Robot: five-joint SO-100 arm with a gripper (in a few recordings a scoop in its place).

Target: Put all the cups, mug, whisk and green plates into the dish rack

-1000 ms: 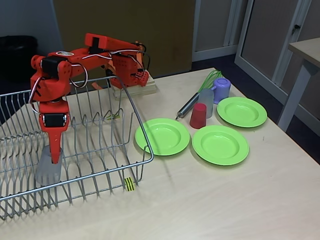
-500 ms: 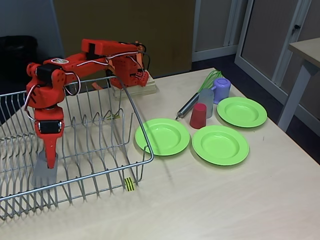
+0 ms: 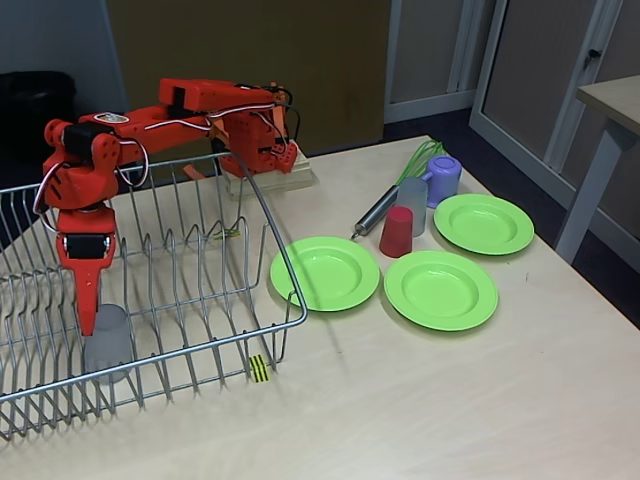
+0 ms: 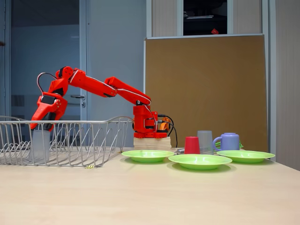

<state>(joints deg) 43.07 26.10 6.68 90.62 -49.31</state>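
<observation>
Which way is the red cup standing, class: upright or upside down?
Upside down: the red cup stands on its wider end, narrow base on top, in both fixed views.

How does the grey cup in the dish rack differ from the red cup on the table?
The grey cup is translucent; the red cup is opaque. The grey cup stands inside the dish rack at the end effector; the red cup stands on the table among green plates. Both are small and handleless.
</observation>
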